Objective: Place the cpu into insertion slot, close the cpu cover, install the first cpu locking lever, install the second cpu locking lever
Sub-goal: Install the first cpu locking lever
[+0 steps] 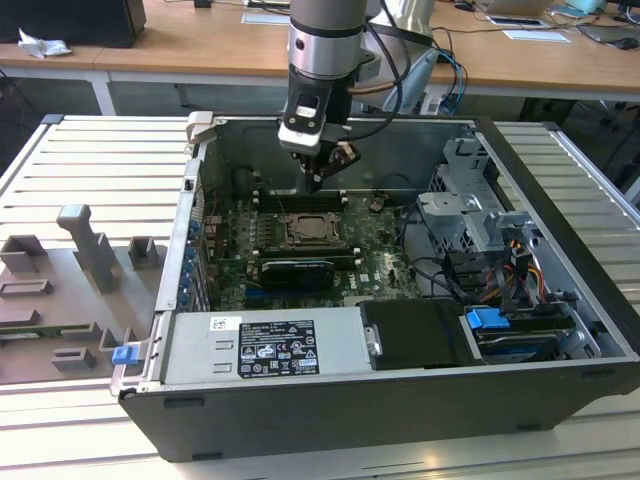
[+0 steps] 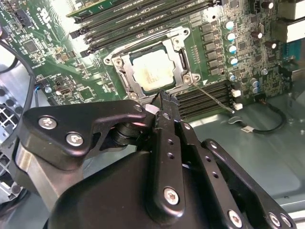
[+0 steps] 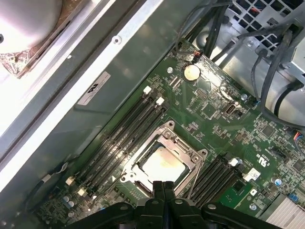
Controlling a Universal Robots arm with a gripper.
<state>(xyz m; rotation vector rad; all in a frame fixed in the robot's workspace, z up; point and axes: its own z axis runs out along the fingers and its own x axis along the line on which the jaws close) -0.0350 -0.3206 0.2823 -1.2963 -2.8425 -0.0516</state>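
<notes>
Open computer case (image 1: 400,412) on a slatted metal tabletop (image 1: 70,165), wooden desks (image 1: 200,45) behind.
The tool (image 1: 316,182), pinched together on nothing, hangs just above the cpu (image 3: 162,164) lying in the insertion slot (image 3: 180,145); the tool's body leaves the slot's near edge in view.

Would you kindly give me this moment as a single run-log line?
cpu seated | cpu cover down over it | gripper shut, empty, near cover edge
</notes>
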